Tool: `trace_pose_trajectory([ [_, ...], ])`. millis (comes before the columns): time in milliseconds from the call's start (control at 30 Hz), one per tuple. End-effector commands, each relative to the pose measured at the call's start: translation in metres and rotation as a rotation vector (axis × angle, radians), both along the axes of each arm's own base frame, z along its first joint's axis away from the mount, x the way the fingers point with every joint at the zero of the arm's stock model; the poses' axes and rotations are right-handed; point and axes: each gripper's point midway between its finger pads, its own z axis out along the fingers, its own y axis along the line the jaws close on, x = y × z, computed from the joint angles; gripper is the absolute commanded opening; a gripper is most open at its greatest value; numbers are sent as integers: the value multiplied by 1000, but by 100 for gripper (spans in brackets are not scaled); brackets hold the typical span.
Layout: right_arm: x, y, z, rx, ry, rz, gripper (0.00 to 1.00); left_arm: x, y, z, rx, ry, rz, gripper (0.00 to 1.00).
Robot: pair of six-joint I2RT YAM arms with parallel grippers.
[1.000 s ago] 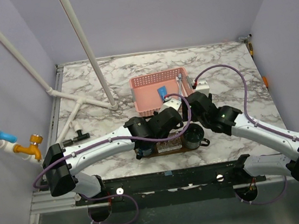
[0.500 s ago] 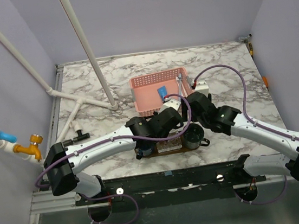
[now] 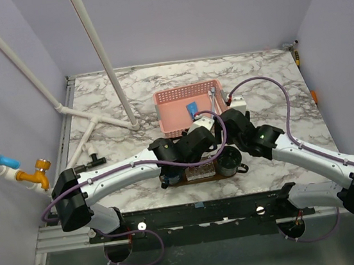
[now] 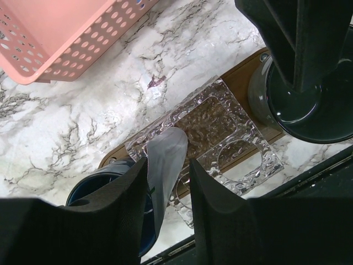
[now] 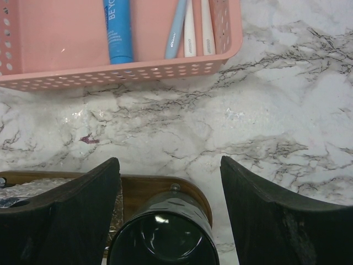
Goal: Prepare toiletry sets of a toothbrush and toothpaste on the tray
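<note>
The tray is a dark brown board that carries a clear glass holder with round holes. At its left end stands a blue cup. A flat whitish item stands up out of the clear holder. I cannot tell if it is toothpaste or a toothbrush. My left gripper is open around it. The item leans on the left finger, with a gap to the right finger. My right gripper hangs open above a dark cup on the tray's right end. A blue toothpaste tube and toothbrushes lie in the basket.
The pink perforated basket sits just behind the tray on the marble table. White pipes cross the back left. Both arms crowd over the tray, and the right gripper hangs right beside the left one.
The left jaws have come apart from the whitish item. In the top view both arms have hardly moved. The right wrist has stayed in place.
</note>
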Motion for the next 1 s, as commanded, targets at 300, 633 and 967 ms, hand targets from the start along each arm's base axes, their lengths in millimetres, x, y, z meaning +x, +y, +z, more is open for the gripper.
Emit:
trace_pose_trajectory([
  [300,12,13,19,34,-26,12,78,13,11,68,-65,-116,19,44],
  [633,38,44,33,4,-26,85,80,14,36,127,-160,-221,47,65],
  [967,91,67,14,-5,51,116,79,7,81,162,-269,-295,105,81],
])
